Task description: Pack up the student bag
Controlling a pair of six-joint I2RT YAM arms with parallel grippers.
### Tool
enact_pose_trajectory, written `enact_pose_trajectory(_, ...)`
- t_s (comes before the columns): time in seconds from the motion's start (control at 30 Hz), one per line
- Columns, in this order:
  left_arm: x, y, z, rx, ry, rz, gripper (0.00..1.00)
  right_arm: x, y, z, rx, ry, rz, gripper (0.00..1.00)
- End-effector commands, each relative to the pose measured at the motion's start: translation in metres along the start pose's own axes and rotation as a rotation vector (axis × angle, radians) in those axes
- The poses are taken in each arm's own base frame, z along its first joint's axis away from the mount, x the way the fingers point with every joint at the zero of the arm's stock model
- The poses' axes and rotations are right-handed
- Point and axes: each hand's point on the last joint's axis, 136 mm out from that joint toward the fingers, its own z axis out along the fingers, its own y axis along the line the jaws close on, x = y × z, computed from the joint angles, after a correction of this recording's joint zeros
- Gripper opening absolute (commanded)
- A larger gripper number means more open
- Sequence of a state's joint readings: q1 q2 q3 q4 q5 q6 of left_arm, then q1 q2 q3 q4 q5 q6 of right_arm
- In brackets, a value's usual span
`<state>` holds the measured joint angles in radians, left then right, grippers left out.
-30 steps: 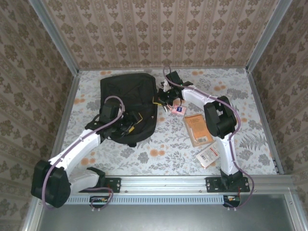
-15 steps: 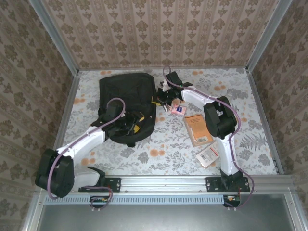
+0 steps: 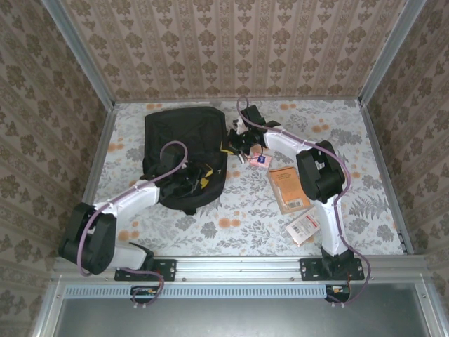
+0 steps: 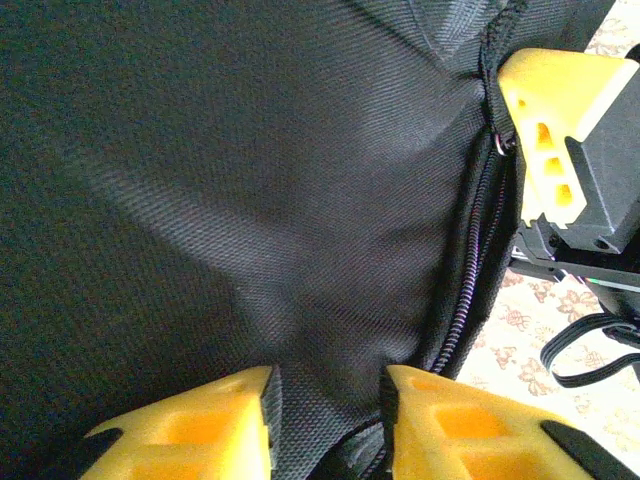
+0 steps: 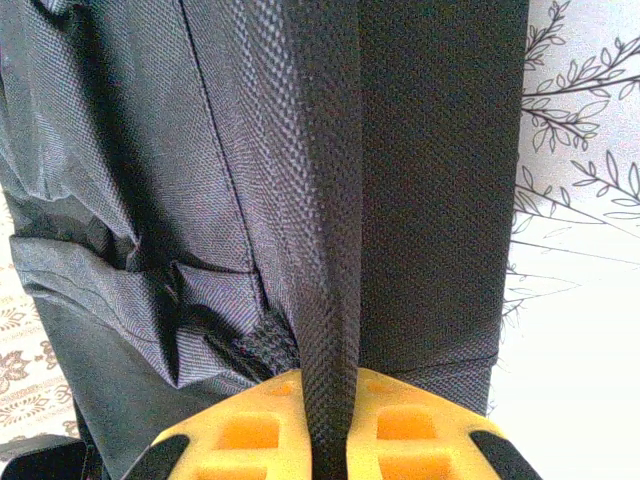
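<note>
A: Moved: left gripper (image 3: 196, 175), now in over the student bag (image 3: 179, 133), near its right zipper edge, jaws narrowed about a fabric fold; whether it grips cannot be told.
B: Bag: far-left tabletop (image 3: 235, 210). Right gripper (image 3: 230, 144): clenched on its strap (image 5: 332, 200). Likely preparing to open it.

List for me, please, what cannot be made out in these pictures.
- Top view: the left arm covers the student bag's lower part, hiding any opening.
- Left wrist view: bottom edge cuts off the left pincer; its grip on fabric is unclear.
- Right wrist view: the strap in the right pincer runs past the top edge.
- Top view: the small pink item is too small to identify.
</note>
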<state>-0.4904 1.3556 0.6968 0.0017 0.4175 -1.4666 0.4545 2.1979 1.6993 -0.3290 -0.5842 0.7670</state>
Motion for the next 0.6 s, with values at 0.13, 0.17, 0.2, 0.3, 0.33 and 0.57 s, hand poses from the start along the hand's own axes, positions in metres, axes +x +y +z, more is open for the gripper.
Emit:
enact_pose_trajectory(0.13, -0.007, -0.027, 0.001, 0.063, -0.03, 0.031, 0.28, 0.006, 0.03, -0.011, -0.068, 0.0, -0.033, 0.07)
enact_pose_trajectory(0.17, -0.007, -0.028, 0.0, 0.067, -0.031, 0.035, 0.27, 0.007, 0.03, -0.011, -0.068, 0.002, -0.033, 0.07)
enact_pose_trajectory(0.2, -0.007, -0.029, 0.0, 0.067, -0.033, 0.041, 0.26, 0.007, 0.029, -0.01, -0.068, 0.002, -0.033, 0.07)
enact_pose_trajectory(0.3, -0.008, -0.029, -0.001, 0.068, -0.04, 0.051, 0.15, 0.008, 0.027, -0.01, -0.062, 0.001, -0.03, 0.06)
enact_pose_trajectory(0.33, -0.008, -0.029, -0.002, 0.066, -0.043, 0.056, 0.1, 0.008, 0.027, -0.01, -0.061, 0.0, -0.029, 0.06)
enact_pose_trajectory(0.57, -0.008, -0.023, -0.012, 0.023, -0.07, 0.172, 0.0, 0.004, 0.021, -0.012, -0.028, -0.013, -0.03, 0.05)
